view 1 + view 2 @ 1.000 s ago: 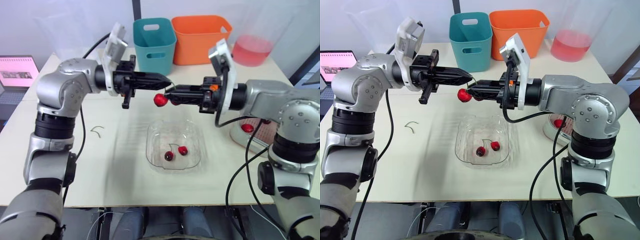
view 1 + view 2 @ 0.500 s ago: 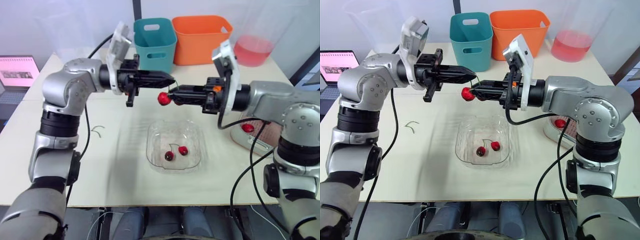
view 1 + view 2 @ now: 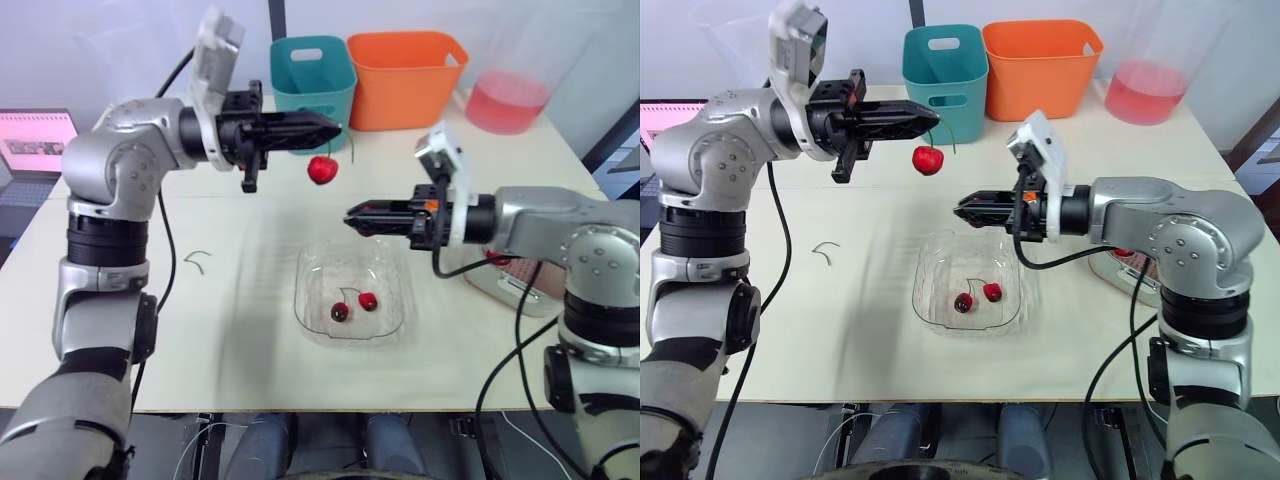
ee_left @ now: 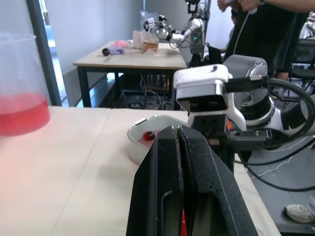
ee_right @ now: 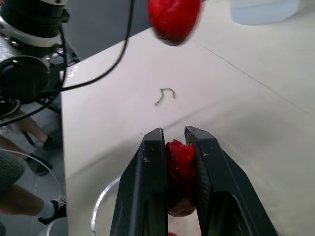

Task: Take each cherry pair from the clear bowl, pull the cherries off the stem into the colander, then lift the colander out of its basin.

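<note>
My left gripper (image 3: 335, 127) is shut on a thin green stem, high over the table, and one red cherry (image 3: 321, 170) dangles from that stem. Lower and to the right, my right gripper (image 3: 352, 216) is shut on a second cherry (image 5: 179, 167), apart from the stem and above the far rim of the clear bowl (image 3: 300, 290). One cherry pair (image 3: 353, 304) lies in the bowl. The white colander in its basin (image 3: 525, 295) stands at the right, mostly hidden behind my right forearm, with a cherry (image 4: 147, 136) inside it.
A bare stem (image 3: 197, 261) lies on the table left of the bowl. At the back stand a teal bin (image 3: 310, 75), an orange bin (image 3: 405, 65) and a clear container of pink liquid (image 3: 505, 100). A laptop (image 3: 35, 140) sits far left.
The grippers have pulled apart. The left one rose and drew back with the stem and one cherry; the right one dropped and drew back to the right with the other cherry.
</note>
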You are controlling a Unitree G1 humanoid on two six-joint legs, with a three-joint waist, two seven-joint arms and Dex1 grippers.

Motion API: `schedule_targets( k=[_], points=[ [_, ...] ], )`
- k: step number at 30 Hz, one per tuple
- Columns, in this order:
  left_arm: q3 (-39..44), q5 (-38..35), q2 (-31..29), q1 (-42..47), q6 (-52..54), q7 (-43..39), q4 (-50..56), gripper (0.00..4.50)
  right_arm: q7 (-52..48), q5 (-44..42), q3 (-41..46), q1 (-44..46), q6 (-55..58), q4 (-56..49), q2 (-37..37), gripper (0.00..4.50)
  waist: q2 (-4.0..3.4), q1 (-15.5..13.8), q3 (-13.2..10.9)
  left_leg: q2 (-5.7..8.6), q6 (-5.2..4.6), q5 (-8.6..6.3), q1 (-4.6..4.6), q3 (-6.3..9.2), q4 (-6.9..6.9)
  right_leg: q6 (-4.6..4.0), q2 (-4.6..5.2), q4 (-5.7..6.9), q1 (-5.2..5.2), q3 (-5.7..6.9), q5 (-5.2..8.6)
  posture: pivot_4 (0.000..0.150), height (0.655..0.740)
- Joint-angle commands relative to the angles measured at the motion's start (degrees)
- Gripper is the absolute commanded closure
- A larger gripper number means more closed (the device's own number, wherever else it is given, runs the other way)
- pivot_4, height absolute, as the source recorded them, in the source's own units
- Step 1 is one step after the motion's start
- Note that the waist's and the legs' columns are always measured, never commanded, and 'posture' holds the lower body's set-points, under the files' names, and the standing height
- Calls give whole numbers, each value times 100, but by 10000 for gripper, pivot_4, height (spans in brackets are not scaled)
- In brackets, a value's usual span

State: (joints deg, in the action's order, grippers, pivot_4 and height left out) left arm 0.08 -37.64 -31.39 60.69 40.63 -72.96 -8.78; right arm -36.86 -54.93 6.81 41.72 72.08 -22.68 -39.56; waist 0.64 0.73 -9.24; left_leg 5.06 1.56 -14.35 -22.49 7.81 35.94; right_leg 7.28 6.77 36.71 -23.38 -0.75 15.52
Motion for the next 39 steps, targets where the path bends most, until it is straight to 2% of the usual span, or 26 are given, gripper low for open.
schedule_targets(
  k=[1,7,10,14,22,25,30,31,35,39],
  points=[
    [-17,92,-86,-77,-163,-32,252,45000,-100,228,562,-299,-545,-183,-393,39402,0,-4,0,0,-3,-2,0,0,0,0,0,-1,2,0,0,1500,7400],
    [-159,281,-116,-329,-379,-66,333,45000,-466,1433,1549,-2001,-1822,445,-1576,39402,2,-13,-1,5,-8,-5,-1,-5,4,1,0,-8,8,3,1,1500,7400],
    [-229,422,-36,-436,-557,-39,284,45000,-517,1963,1823,-2635,-2380,941,-1841,39402,1,7,-1,7,-9,-5,1,-14,6,1,-2,-7,10,1,1,1500,7400],
    [-255,431,121,-585,-587,87,382,45000,-458,2491,1694,-2977,-2903,1417,-1824,39402,-1,48,1,1,-10,-5,10,-24,5,1,-6,-1,7,-7,1,1500,7400],
    [-229,385,200,-645,-513,229,487,45000,-426,2782,1483,-2988,-3132,1807,-1663,39402,0,5,0,-1,-4,-2,8,-22,8,1,-5,-1,9,-8,1,1500,7400],
    [-215,366,180,-659,-495,251,504,45000,-441,2851,1453,-3010,-3134,1864,-1673,29816,0,-2,0,0,-2,-1,8,-21,8,1,-3,-3,11,-8,1,1500,7400],
    [-191,366,162,-663,-499,251,481,45000,-421,2804,1563,-2882,-3059,1878,-1670,3449,0,0,0,0,-1,0,8,-19,9,1,-3,-5,14,-7,1,1500,7400],
    [-184,368,159,-657,-506,250,467,45000,-418,2759,1613,-2823,-3030,1859,-1671,841,0,2,0,0,-1,0,8,-19,9,2,-3,-5,14,-7,1,1500,7400],
    [-134,373,117,-616,-523,233,397,45000,-422,2400,1773,-2468,-2753,1611,-1650,841,-1,18,0,0,4,3,8,-19,8,1,-5,-5,13,-7,1,1500,7400],
    [-22,305,-6,-544,-446,207,385,45000,-542,1173,1796,-1957,-1765,764,-1433,841,0,38,0,-4,3,2,8,-17,7,1,-7,-6,12,-7,1,1500,7400]
  ],
)
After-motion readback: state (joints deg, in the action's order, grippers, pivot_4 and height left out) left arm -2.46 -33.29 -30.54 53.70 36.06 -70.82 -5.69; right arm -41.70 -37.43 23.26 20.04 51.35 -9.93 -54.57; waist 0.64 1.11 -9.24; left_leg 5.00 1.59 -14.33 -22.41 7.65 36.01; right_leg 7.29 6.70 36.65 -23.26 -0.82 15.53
